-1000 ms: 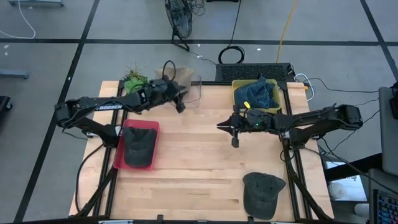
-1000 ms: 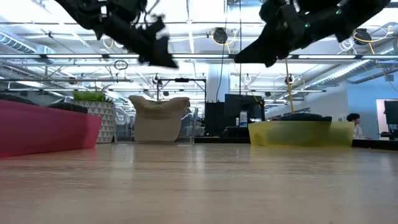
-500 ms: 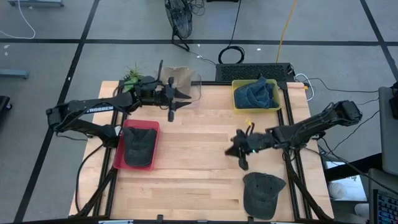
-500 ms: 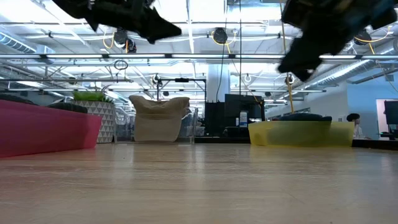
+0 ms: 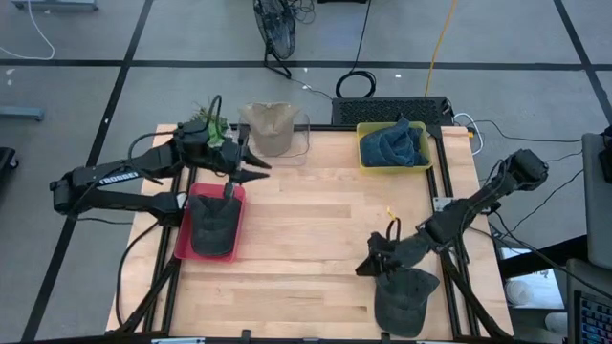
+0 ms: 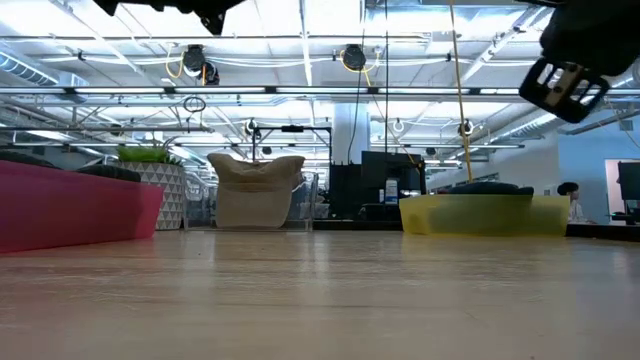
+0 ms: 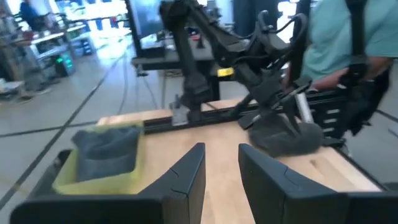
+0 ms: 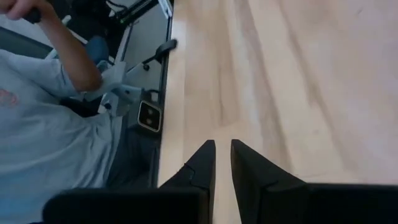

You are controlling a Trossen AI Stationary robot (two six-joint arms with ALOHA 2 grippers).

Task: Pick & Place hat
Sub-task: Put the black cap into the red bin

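The dark cap lies at the table's 5 o'clock corner, soft and light (likely floppy), best pinched at its stiffer brim by the right gripper, empty with fingers nearly together, hovering just beside it.

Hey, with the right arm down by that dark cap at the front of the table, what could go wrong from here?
The right gripper, with only a narrow gap between its fingers, sits by the dark cap near the table's front edge; it may nudge the cap off. The left gripper hovers by the red tray, likely harmless.
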